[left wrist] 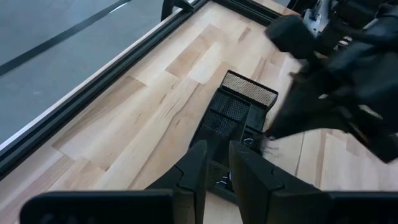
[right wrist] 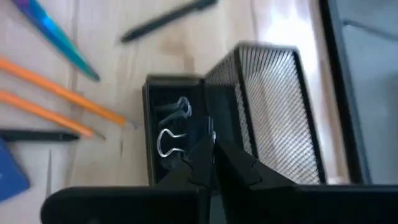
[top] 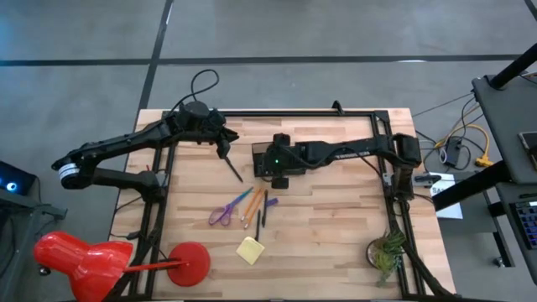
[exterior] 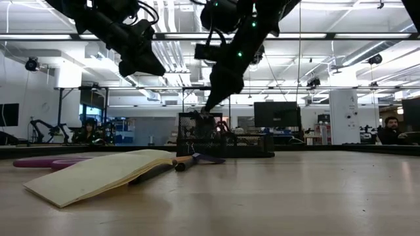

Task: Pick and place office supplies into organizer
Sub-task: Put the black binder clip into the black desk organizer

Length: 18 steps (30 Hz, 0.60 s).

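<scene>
Right end effector sits pinched shut, tips just above the black mesh organizer mid-worktop over the binder clips, likely grabbing or dropping one; left end effector waits narrow-gapped, empty, just beside the organizer.

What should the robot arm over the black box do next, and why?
Probably open its gripper. The right gripper is shut with its tips just above the organizer, over binder clips already lying in a compartment. The scissors, orange pencils and sticky-note pad lie out on the table, so it likely needs to open before fetching one.
</scene>
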Available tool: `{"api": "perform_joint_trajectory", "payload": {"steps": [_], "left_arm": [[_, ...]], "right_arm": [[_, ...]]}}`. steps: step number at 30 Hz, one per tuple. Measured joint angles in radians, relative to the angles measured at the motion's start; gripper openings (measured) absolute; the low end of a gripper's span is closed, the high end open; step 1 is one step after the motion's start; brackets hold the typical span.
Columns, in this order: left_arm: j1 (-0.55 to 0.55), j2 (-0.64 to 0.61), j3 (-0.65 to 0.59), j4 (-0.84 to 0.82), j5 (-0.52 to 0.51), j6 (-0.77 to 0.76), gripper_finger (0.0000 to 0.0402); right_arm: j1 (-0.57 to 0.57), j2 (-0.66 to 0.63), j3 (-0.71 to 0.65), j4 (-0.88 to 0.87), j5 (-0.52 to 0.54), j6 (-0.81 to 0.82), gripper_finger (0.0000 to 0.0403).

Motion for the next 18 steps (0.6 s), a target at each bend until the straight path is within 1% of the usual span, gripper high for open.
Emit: {"api": "perform_joint_trajectory", "payload": {"steps": [2,5,9,14,18], "left_arm": [[0.000,0.000,0.000,0.000,0.000,0.000,0.0052],[0.000,0.000,0.000,0.000,0.000,0.000,0.0052],[0.000,0.000,0.000,0.000,0.000,0.000,0.0052],[0.000,0.000,0.000,-0.001,0.000,0.000,0.0052],[0.000,0.000,0.000,0.000,0.000,0.000,0.0052]], "right_arm": [[-0.015,0.012,-0.001,-0.002,-0.027,0.000,0.0008],[-0.024,0.039,-0.001,0.016,-0.037,0.000,0.0008],[-0.026,0.073,0.024,0.041,-0.038,-0.001,0.0008],[-0.028,0.115,0.030,0.029,-0.037,0.000,0.0008],[-0.029,0.116,0.030,0.031,-0.028,0.005,0.0009]]}}
